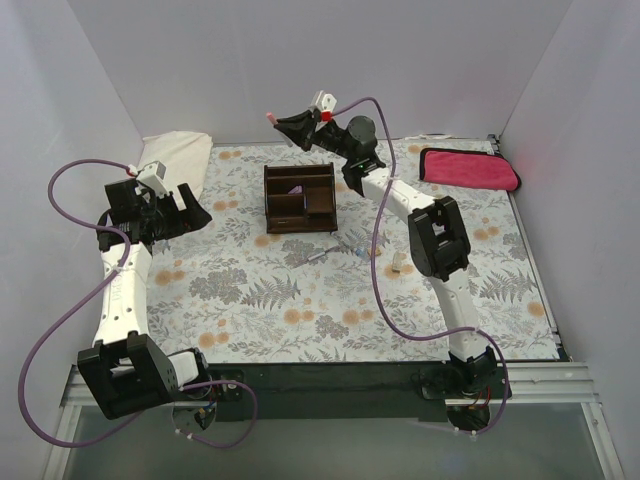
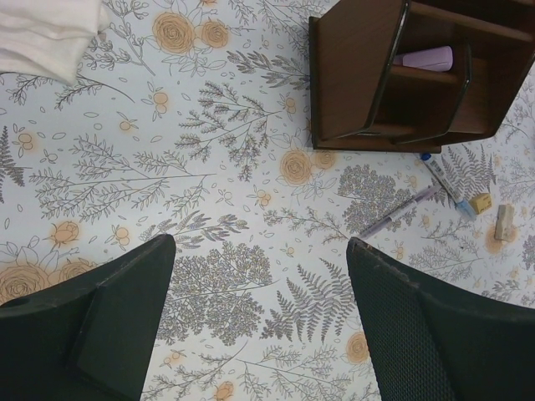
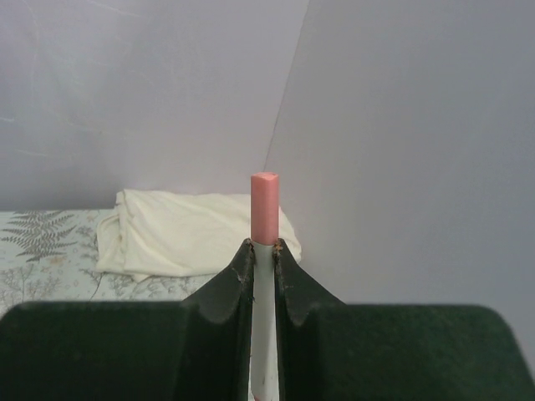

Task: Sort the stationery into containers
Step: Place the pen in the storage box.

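Note:
The dark brown wooden organizer [image 1: 300,198] stands at the middle back of the floral mat. It also shows in the left wrist view [image 2: 355,83], with a pink eraser [image 2: 426,58] in one compartment. My right gripper [image 1: 287,124] is raised above and behind the organizer. It is shut on a white pen with a pink cap [image 3: 265,209], whose cap sticks out past the fingertips [image 3: 238,276]. My left gripper [image 1: 195,215] is open and empty over the mat, left of the organizer. A grey pen [image 2: 397,215], a white marker [image 2: 443,180] and a yellow and a tan block [image 2: 504,222] lie in front of the organizer.
A white folded cloth [image 1: 175,160] lies at the back left corner and shows in the right wrist view [image 3: 192,230]. A magenta folded cloth [image 1: 468,168] lies at the back right. White walls enclose the table on three sides.

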{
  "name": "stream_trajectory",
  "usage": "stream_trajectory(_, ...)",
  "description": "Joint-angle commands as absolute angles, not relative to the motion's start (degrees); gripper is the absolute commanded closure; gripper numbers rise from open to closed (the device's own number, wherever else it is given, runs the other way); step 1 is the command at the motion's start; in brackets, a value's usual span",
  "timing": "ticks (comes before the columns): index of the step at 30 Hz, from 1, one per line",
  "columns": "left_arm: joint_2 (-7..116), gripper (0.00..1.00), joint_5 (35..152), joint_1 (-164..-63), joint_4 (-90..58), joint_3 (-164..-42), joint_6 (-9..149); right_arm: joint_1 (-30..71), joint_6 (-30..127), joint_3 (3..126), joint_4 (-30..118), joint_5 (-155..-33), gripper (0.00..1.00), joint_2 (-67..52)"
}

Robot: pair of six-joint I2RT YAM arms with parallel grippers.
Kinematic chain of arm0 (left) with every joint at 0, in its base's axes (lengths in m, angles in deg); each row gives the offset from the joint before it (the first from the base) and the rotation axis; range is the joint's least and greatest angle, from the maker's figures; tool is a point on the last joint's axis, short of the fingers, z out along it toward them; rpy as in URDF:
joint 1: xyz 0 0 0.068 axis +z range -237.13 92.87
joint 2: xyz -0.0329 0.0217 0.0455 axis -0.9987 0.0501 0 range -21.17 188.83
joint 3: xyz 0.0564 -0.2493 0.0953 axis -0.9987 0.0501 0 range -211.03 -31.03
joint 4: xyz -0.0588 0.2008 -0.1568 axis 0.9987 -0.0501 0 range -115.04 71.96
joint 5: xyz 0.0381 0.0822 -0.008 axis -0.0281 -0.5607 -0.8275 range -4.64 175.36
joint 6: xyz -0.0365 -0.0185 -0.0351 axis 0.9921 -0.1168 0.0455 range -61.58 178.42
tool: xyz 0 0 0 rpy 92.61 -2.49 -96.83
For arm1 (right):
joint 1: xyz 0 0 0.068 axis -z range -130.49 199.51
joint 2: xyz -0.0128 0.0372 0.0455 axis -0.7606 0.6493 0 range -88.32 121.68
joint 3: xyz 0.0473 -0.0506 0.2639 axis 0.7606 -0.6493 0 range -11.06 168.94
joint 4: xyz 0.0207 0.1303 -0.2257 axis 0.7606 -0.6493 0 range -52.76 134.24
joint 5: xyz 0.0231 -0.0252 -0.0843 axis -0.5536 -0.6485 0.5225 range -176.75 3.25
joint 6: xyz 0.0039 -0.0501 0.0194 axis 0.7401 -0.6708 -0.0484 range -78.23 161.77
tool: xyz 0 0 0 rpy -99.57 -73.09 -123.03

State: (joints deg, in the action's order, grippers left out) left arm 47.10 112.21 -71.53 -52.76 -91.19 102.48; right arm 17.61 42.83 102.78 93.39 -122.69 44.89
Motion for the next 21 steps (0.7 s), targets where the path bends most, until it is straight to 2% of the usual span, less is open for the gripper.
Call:
stream_trajectory(1,46.15,0.18,112.43,-71.22,-52.67,-92.37,101.84,17.35,43.00,100.57,93.81,-122.61,0.99,44.84)
stream_trajectory(21,49.58,0.19,112.60,-71.31,-50.39,-92.29,101.84,18.14,42.38,92.91,93.90,-122.61,0.99,45.89)
